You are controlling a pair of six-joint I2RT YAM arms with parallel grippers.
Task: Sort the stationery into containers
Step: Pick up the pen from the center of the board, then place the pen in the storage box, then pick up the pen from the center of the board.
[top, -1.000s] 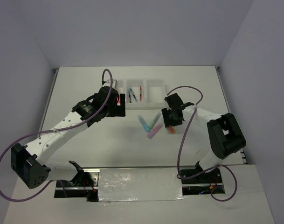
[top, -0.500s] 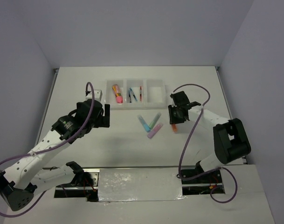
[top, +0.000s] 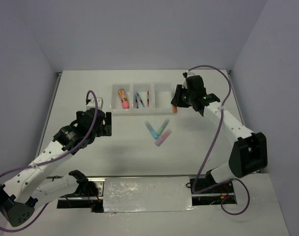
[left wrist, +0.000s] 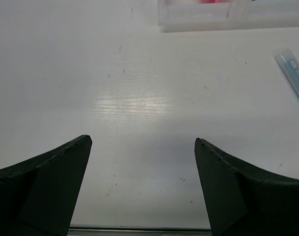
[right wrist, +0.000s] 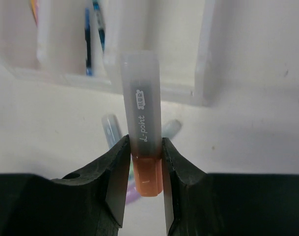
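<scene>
My right gripper (top: 176, 104) is shut on the orange marker (right wrist: 144, 137), holding it above the table at the right end of the white three-compartment tray (top: 114, 99), next to its right compartment. The marker's orange end (top: 175, 110) shows below the gripper. The left compartment holds the pink-orange-yellow piece (top: 122, 98); the middle one holds thin blue and red pens (top: 141, 98). Blue (top: 150, 129), teal (top: 162, 127) and purple (top: 162, 138) markers lie together on the table below the tray. My left gripper (left wrist: 142, 142) is open and empty over bare table, left of the markers.
The tray's near wall (left wrist: 228, 18) and the blue marker (left wrist: 295, 76) show at the top and right of the left wrist view. White walls surround the table. The arm bases and cables sit at the near edge.
My right gripper has lifted the orange marker from beside the other markers and carried it up to the tray's right end. My left arm drew back from the tray, leaving the pink-orange-yellow piece in it.
</scene>
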